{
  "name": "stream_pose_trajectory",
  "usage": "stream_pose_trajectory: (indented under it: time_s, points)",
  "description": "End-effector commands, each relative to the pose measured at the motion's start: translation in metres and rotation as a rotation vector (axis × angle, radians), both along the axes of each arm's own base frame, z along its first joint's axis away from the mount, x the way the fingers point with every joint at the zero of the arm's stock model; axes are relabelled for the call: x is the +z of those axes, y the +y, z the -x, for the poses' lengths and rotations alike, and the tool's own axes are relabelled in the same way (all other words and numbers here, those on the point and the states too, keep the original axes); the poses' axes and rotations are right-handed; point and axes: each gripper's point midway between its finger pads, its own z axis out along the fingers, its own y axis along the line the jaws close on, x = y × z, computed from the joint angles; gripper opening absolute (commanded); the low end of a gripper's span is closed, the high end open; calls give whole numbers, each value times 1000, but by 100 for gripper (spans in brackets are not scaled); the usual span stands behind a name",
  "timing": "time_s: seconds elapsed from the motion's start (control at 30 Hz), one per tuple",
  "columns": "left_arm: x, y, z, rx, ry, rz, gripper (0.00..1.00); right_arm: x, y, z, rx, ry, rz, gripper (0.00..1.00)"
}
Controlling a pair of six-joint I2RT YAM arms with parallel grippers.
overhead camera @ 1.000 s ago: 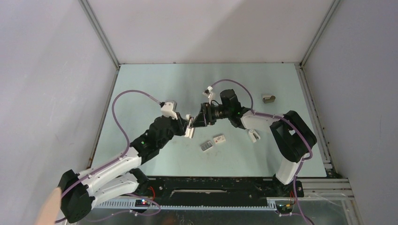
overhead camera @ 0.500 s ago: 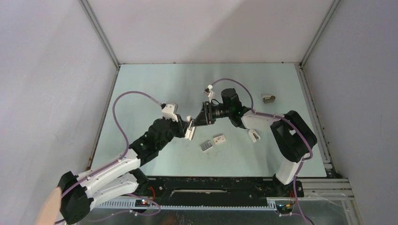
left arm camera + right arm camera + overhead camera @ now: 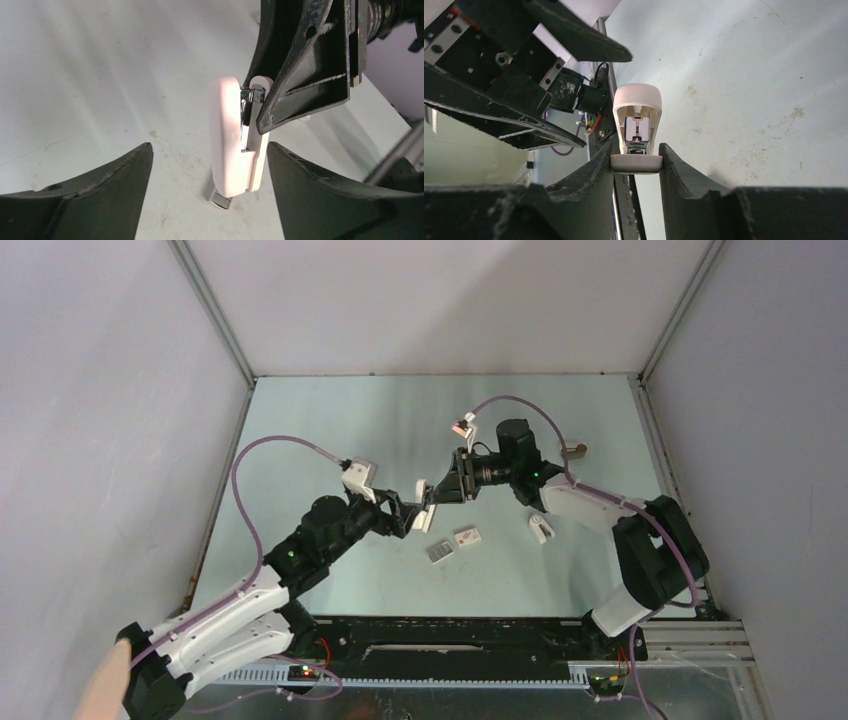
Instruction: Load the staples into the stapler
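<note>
Black right gripper (image 3: pixel 636 150): its fingers are being kept narrow on the white base of the stapler (image 3: pixel 636 107), which is being held clear of the table with the metal track showing between its two halves.
Left gripper (image 3: pixel 207 150): its fingers are being held wide, one on each side of the stapler and touching neither half; nothing is being carried.
Stapler position: it is being held over the middle of the table, between the two grippers.
Staples (image 3: pixel 440 552): the grey tray is being left flat on the table just beside its printed box (image 3: pixel 466 536), toward the near edge and well apart from both grippers.
Other things: a whitish piece (image 3: pixel 541 529) is being left toward the right edge, and a small grey item (image 3: pixel 572 449) nearer the far right corner.
Risk, as a judgement: the stapler is being gripped by its base alone, so a push from the left fingers on the top could be twisting it in the pads or knocking it free. If the halves are not being opened fully, the staples could be jamming at the track. The thin tray could also be sliding away when it is being pinched.
Arm pose: the left arm is being stretched from the near left corner toward the middle. The right arm is being bent in from the near right corner, its wrist turned toward the left arm.
</note>
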Motion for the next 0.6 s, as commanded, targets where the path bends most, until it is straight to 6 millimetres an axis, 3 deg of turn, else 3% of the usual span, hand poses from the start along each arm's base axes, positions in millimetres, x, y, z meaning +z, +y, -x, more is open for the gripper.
stream_pose_trajectory:
  time_s: [0.0,0.23,0.57]
  points:
    - [43,-28,13,-186,-88,30,90,25,-15,24,104,-154,-20,0]
    - [79,-58,34,-420,-157,45,93,49,-37,50,159,-321,-43,0]
    - [89,-86,66,-692,-158,70,78,85,-48,81,210,-511,-113,0]
